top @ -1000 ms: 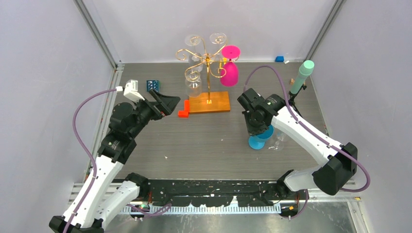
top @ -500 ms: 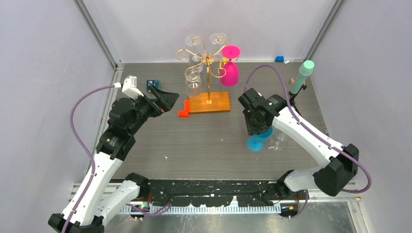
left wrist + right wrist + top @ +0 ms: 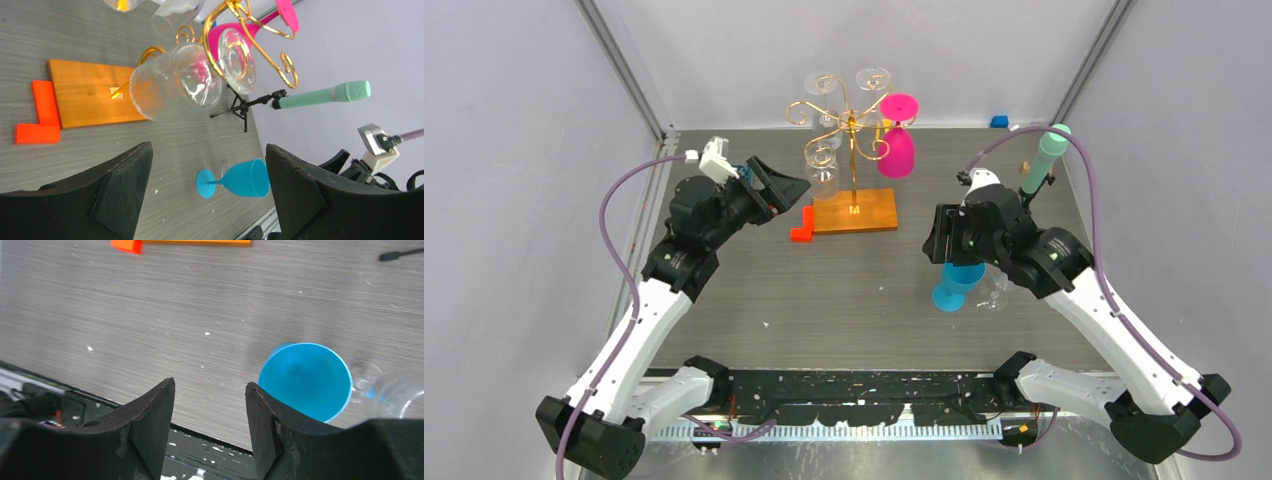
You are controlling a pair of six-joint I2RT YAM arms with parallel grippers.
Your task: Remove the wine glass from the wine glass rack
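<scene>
The wine glass rack (image 3: 852, 130), gold wire on an orange-brown wooden base (image 3: 855, 212), stands at the back centre. A pink wine glass (image 3: 897, 150) and clear wine glasses (image 3: 822, 176) hang upside down from its arms. My left gripper (image 3: 782, 187) is open just left of the nearest clear glass (image 3: 175, 87), apart from it, nothing between its fingers (image 3: 125, 190). A blue wine glass (image 3: 954, 285) stands upright on the table. My right gripper (image 3: 946, 240) hovers open above it, with the blue glass (image 3: 305, 380) off to the right of its fingers (image 3: 150, 425).
A clear glass (image 3: 996, 294) stands right beside the blue one. An orange L-shaped block (image 3: 803, 228) lies against the base's left end. A green microphone on a small tripod (image 3: 1044, 158) is at the right, and a small blue block (image 3: 999, 121) by the back wall.
My right gripper opened, let go of the blue glass and rose off it; the glass stays standing. My left arm reached farther towards the rack's clear glass.
</scene>
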